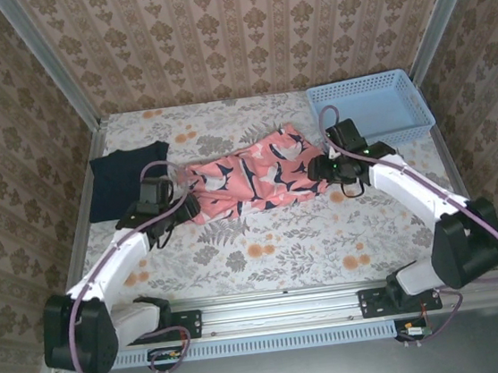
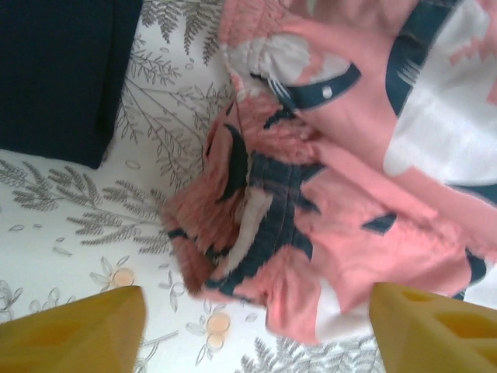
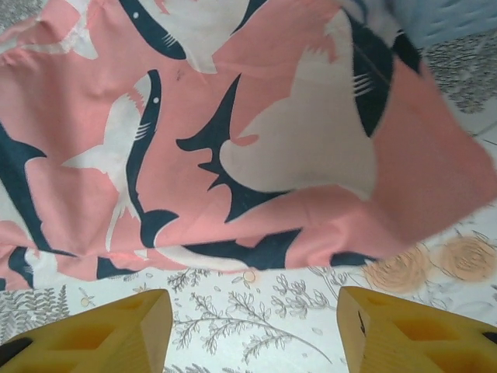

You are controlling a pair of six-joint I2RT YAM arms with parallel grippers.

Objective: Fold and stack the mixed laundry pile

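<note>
The pink garment (image 1: 253, 179) with its navy-and-white shark print lies spread across the middle of the table. Left of it lies the dark navy T-shirt (image 1: 122, 178), folded flat. My left gripper (image 1: 182, 207) stands open at the pink garment's bunched left end (image 2: 256, 225), whose lower edge reaches in between the yellow fingers (image 2: 78, 330), ungripped. A corner of the T-shirt (image 2: 54, 78) lies apart from it. My right gripper (image 1: 324, 172) is open just off the pink garment's right edge (image 3: 233, 140). Only bare tablecloth lies between its fingers (image 3: 411, 334).
A light blue lattice basket (image 1: 370, 105) stands at the back right, right behind my right gripper, and its corner (image 3: 443, 19) shows beyond the garment. The floral tablecloth (image 1: 283, 246) lies bare in front of the garments. Patterned walls close in the table.
</note>
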